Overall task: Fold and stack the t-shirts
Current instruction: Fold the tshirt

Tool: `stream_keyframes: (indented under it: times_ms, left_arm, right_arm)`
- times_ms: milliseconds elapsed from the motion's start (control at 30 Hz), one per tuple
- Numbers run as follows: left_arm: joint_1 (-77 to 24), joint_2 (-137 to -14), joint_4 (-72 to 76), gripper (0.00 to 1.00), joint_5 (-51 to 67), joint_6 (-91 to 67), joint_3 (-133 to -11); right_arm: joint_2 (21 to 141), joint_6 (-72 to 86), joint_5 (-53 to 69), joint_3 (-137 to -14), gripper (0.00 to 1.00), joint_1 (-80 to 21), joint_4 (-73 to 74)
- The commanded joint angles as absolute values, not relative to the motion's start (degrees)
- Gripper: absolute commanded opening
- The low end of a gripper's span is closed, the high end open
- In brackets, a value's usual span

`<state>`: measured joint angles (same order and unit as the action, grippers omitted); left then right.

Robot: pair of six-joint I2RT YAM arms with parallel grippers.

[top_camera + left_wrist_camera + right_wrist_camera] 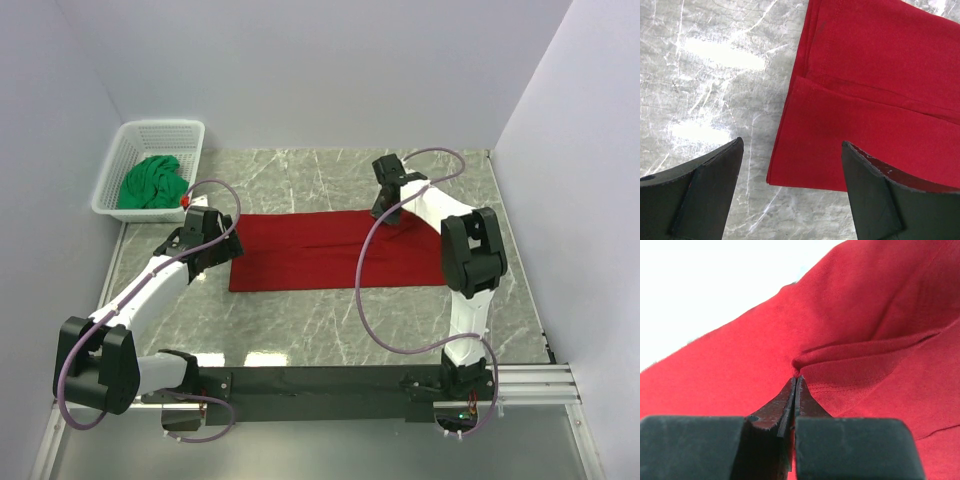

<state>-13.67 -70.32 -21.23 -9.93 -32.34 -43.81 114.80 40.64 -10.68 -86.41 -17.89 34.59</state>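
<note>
Pinching a fold of the red tee (880, 305), the right hand (796, 381) is pressed together while the left hand (792, 145) hovers spread over the tee's corner on the bench (705, 85).

White plastic lattice basket (113, 178) at the far left corner of the bench (300, 330), close against the left wall (50, 200). The bench has a glossy grey-green marble pattern with pale veins. Bright glare patches appear on it near its front edge in the overhead view and on its bare part in the left wrist view. Plain pale back wall (320, 70) and right wall (580, 200) enclose the remaining sides.
</note>
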Motion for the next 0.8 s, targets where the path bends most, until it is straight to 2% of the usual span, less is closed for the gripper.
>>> stream_keyframes:
  times_ms: [0,400,533,567,700,767]
  left_arm:
    - [-13.4,-69.8,-19.9,0.84,-9.7,-31.7,-44.5]
    - [-13.4,-70.4,-19.9,0.84,-9.3,-31.6,-44.5]
    - [-13.4,-70.3,-19.8,0.84,-9.2,-31.6,-44.5]
    - [-13.4,-70.3,-19.8,0.84,-9.1,-31.6,-44.5]
    - [-13.4,-70.4,-19.9,0.84,-9.0,-31.7,-44.3]
    - [-13.4,-70.3,-19.9,0.85,-8.4,-31.9,-44.3]
  right_arm:
    - [115.7,36.9,-9.8,-91.0,0.00,-19.0,32.5]
    - [118.1,28.5,-6.9,-92.8,0.02,-20.6,32.0]
    - [117.3,27.0,-3.9,-92.5,0.25,-20.6,31.6]
    - [116.8,26.7,-3.7,-92.2,0.34,-20.6,31.6]
    - [111.5,26.3,-6.6,-88.8,0.50,-19.7,31.7]
    - [106.9,27.0,-7.9,-84.8,0.54,-17.3,31.3]
